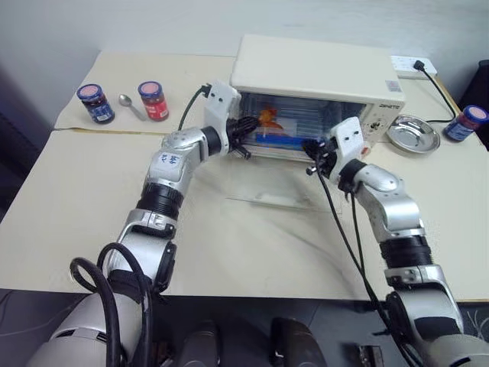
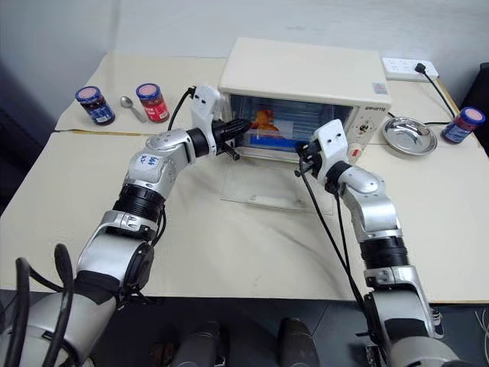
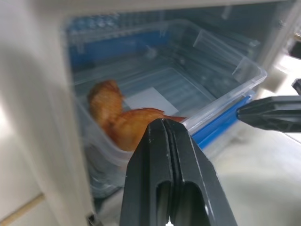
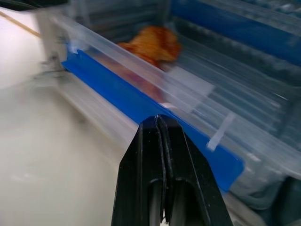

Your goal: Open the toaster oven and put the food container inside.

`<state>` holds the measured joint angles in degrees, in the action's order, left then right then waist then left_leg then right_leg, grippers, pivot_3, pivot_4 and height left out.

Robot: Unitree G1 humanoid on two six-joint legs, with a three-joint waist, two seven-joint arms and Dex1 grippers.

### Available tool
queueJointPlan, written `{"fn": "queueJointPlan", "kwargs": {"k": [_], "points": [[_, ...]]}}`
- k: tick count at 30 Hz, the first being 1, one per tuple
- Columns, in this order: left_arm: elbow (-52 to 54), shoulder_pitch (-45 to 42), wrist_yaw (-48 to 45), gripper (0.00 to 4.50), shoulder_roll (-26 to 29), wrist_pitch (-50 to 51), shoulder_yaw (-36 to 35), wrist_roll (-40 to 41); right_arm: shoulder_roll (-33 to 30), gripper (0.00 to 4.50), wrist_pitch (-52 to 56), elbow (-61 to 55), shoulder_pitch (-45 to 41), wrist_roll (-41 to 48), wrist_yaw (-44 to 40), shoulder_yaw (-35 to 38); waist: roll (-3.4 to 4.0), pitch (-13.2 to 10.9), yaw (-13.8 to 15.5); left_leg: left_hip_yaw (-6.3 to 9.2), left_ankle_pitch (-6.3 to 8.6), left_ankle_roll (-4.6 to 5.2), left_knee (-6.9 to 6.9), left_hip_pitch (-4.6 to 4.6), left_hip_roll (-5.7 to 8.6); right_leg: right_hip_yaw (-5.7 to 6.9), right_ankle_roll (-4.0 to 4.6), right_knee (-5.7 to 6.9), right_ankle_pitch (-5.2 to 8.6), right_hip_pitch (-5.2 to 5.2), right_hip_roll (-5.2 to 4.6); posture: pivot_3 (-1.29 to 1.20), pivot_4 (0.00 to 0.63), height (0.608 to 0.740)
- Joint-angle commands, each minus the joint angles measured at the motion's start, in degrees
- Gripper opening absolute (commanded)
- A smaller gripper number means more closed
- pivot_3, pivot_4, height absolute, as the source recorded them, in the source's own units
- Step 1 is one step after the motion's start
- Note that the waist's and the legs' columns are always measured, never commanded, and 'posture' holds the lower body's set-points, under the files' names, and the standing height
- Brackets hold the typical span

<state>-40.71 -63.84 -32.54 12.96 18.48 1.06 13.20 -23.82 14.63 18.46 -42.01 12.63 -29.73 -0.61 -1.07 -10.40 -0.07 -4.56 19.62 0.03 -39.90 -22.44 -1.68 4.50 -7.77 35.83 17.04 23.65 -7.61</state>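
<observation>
Food container (image 1: 276,128): partly hidden behind both grippers; far end lost in the dim oven cavity.
Toaster oven (image 2: 306,73): rack indistinct behind the box; knobs too small to read, partly covered by the right gripper (image 2: 303,155).
Right gripper: fingertips hard to separate from dangling cable.
Right wrist view: smeared by motion; container's blue clip (image 4: 141,106) cut by fingers.
Blue-lidded jar (image 1: 467,122): near the picture's edge.
</observation>
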Motion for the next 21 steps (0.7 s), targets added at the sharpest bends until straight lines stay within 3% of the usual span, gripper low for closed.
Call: {"fn": "queueJointPlan", "kwargs": {"k": [1, 5, 9, 12, 16, 21], "points": [[9.23, 1.97, -5.33, 0.0, 1.3, 3.95, -1.38, 3.73, -0.75, 0.04, 0.45, -6.04, 1.35, 2.46, -2.41, 2.41, 0.02, -0.01, -0.23, 0.01, 0.0, 0.0, 0.0, 0.0, 0.0, 0.01, 0.0, 0.0, 0.0, 0.0, 0.0, 0.0, 0.15, 0.74], [29.68, 10.18, -12.81, 0.0, 8.9, 17.33, -3.58, 12.13, -5.34, 0.04, 10.46, -22.8, 10.54, 10.37, -7.23, 5.85, 0.12, -0.07, -0.75, 0.04, 0.0, -0.01, 0.05, -0.02, -0.05, 0.01, 0.0, 0.0, 0.0, 0.04, 0.02, 0.0, 0.15, 0.74], [42.71, 15.06, -16.28, 0.18, 18.29, 28.97, -9.81, 21.72, -11.09, 0.01, 23.32, -40.7, 22.68, 23.43, -8.4, 14.2, 0.18, -0.11, -0.63, 0.1, 0.02, -0.03, -0.05, -0.02, -0.09, -0.02, 0.02, 0.06, 0.01, 0.01, 0.02, 0.0, 0.15, 0.74], [48.1, 16.83, -19.5, 0.86, 25.03, 34.55, -14.02, 27.81, -14.53, 0.0, 29.76, -50.07, 33.53, 30.55, -8.36, 20.68, 0.18, -0.11, -0.01, 0.13, 0.02, -0.04, -0.09, 0.11, -0.11, -0.05, 0.03, 0.04, 0.01, -0.15, 0.03, 0.0, 0.15, 0.74], [51.42, 18.38, -23.18, 2.05, 31.55, 39.11, -16.57, 33.29, -13.95, 0.0, 32.12, -55.61, 43.8, 31.12, -4.2, 22.94, 0.17, -0.1, 0.47, 0.11, 0.03, -0.01, -0.12, 0.27, -0.07, -0.11, 0.03, 0.03, 0.02, -0.34, 0.01, 0.0, 0.15, 0.74], [54.34, 20.57, -25.19, 3.62, 34.98, 38.8, -15.94, 35.04, -7.67, 0.0, 28.2, -53.08, 46.3, 22.21, 4.87, 15.53, 0.16, -0.1, 0.26, 0.04, 0.03, -0.02, -0.1, 0.29, -0.07, -0.18, 0.04, 0.05, 0.02, -0.29, 0.04, 0.0, 0.15, 0.74]]}}
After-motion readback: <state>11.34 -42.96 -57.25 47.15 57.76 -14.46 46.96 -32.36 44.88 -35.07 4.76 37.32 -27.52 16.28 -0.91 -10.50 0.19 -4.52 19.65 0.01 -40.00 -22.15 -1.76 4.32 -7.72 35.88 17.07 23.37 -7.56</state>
